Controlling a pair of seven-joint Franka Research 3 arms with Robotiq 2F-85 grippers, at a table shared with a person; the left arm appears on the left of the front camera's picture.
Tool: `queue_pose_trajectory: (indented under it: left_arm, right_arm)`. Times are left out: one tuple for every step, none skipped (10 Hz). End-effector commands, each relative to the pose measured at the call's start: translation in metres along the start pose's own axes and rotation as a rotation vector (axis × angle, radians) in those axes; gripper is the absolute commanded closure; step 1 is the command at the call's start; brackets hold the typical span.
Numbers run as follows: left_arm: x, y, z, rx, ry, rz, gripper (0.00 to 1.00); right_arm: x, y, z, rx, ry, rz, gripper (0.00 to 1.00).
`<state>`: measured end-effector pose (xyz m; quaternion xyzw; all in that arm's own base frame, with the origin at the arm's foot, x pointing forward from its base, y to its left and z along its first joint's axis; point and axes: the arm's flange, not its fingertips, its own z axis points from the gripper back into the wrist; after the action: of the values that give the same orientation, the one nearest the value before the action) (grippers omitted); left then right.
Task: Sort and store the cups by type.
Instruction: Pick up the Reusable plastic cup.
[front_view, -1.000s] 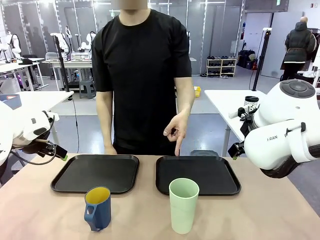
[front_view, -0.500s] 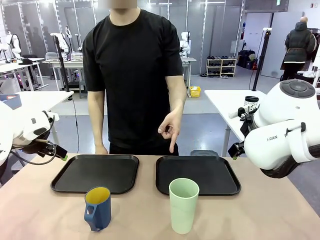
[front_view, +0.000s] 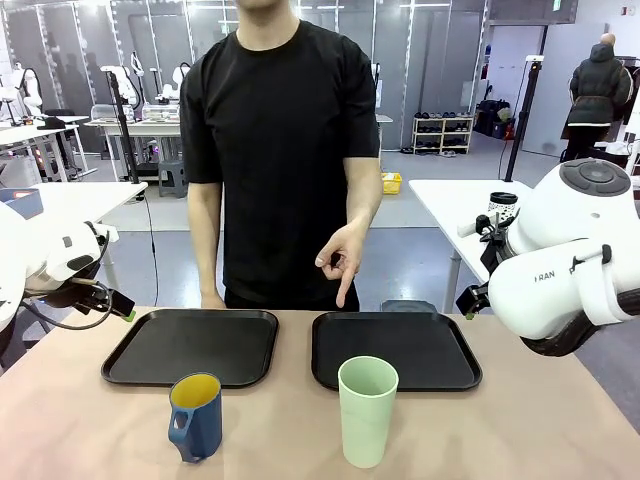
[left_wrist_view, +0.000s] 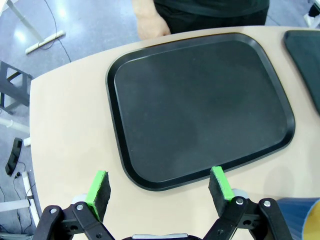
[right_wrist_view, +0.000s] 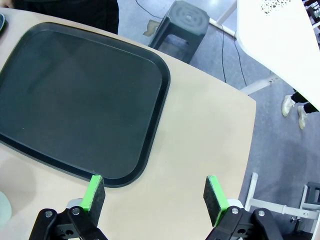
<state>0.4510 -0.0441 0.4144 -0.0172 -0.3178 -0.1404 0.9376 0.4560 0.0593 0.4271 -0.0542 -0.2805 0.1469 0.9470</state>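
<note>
A dark blue handled mug (front_view: 196, 415) with a yellow inside stands near the table's front, left of centre. The tall pale green tumbler (front_view: 367, 410) stands to its right, in front of the right black tray (front_view: 425, 345). The left black tray (front_view: 190, 345) lies behind the mug. My left gripper (front_view: 122, 305) hovers open at the table's left edge; its wrist view shows the gripper (left_wrist_view: 159, 180) open over the left tray's (left_wrist_view: 200, 100) near rim, with the mug's edge (left_wrist_view: 306, 217) at the bottom right. My right gripper (right_wrist_view: 153, 192) is open beside the right tray (right_wrist_view: 75, 100).
A person stands at the far side, one hand (front_view: 340, 265) pointing down above the right tray, the other hand (front_view: 212, 298) by the left tray's far edge. A white speckled cup with a black lid (front_view: 502, 207) sits on another table at the back right.
The person's pointing hand has lifted slightly from the right tray's far edge and their body has swayed. Both arms, the cups and the trays have stayed put.
</note>
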Motion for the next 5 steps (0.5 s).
queue_pose_trajectory:
  left_arm:
    - [0.0,0.0,0.0,0.0,-0.001,0.0,0.0]
    - [0.0,0.0,0.0,0.0,-0.001,0.0,0.0]
    - [0.0,0.0,0.0,0.0,-0.001,0.0,0.0]
    - [0.0,0.0,0.0,0.0,-0.001,0.0,0.0]
    - [0.0,0.0,0.0,0.0,-0.001,0.0,0.0]
  right_arm:
    - [-0.001,-0.001,0.005,0.017,-0.069,0.097,0.0]
    - [0.001,-0.007,0.013,-0.002,-0.094,0.22,0.0]
    - [0.005,-0.02,0.02,0.003,-0.093,0.362,0.0]
    - [0.01,-0.035,0.028,-0.022,-0.068,0.536,0.0]
    - [0.016,-0.052,0.036,-0.033,-0.016,0.701,0.0]
